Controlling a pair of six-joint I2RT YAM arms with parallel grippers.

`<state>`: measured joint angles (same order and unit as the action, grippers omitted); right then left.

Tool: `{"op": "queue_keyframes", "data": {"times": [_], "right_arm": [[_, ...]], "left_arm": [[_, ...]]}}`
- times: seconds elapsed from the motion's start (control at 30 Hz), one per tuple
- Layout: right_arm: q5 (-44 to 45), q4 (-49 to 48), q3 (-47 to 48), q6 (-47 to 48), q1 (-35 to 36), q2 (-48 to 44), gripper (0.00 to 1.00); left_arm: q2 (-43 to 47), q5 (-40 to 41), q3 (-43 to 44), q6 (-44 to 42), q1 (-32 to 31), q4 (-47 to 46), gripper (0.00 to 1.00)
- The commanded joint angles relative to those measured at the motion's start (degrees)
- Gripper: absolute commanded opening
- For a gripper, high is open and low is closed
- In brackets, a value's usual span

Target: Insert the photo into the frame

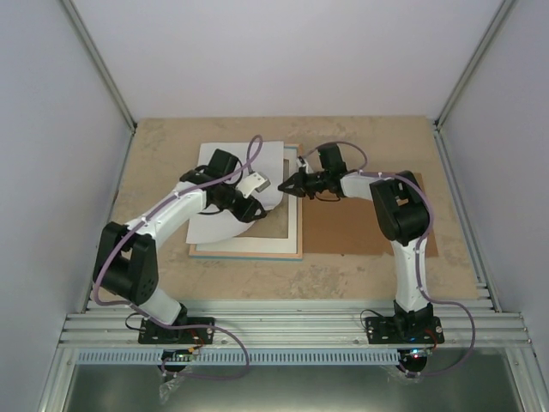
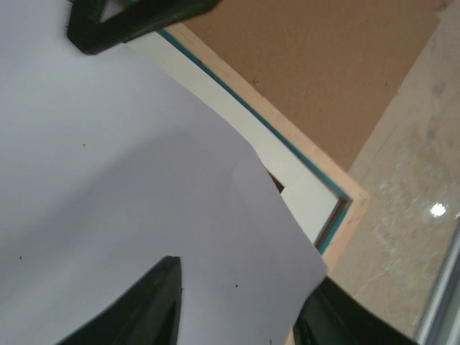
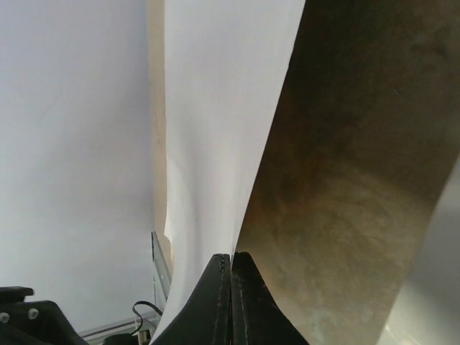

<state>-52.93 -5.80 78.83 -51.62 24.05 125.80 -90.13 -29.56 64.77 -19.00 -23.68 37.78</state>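
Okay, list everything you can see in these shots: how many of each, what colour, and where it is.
photo: one, white back showing, bowed over the frame.
frame: one, light wood with a thin turquoise stripe, flat on the table, left of centre.
mat: one, off-white, inside the frame, partly under the photo.
backing board: one, brown, flat on the table to the right of the frame.
table: one, speckled beige, under everything.
left arm, right arm: two, white and black, bases at the near edge.
left hand: one, black, open over the photo.
right hand: one, black, shut on the photo's edge.
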Motion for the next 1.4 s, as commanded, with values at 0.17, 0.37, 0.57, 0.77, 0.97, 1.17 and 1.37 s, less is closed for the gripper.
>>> {"op": "queue_keyframes", "data": {"times": [0.17,0.37,0.57,0.77,0.97,1.17,1.37], "right_arm": [[1.8,0.8,-4.9,2.5,-0.6,-5.9,0.01],[1.9,0.8,-7.0,4.6,-1.5,-7.0,0.01],[1.5,1.0,-7.2,5.5,-1.6,-6.5,0.01],[1.8,1.5,-9.0,5.7,-1.6,-7.0,0.01],[2.5,1.7,-10.7,5.8,-1.6,-8.4,0.01],[2.3,1.3,-10.7,5.5,-1.6,-7.7,0.00],[4.1,2.1,-11.1,6.3,-1.6,-8.0,0.01]], "left_arm": [[5.4,-5.9,3.2,5.7,8.5,-1.7,0.59],[5.1,-2.7,3.3,8.3,12.8,-4.0,0.66],[4.1,-0.5,3.5,9.6,13.8,-5.0,0.66],[3.7,2.8,4.0,10.5,14.1,-5.6,0.66],[3.4,7.5,4.1,12.5,14.7,-7.1,0.66],[3.0,10.7,4.6,13.6,15.7,-7.5,0.66],[2.9,11.2,4.6,13.6,15.9,-7.6,0.66]]}}
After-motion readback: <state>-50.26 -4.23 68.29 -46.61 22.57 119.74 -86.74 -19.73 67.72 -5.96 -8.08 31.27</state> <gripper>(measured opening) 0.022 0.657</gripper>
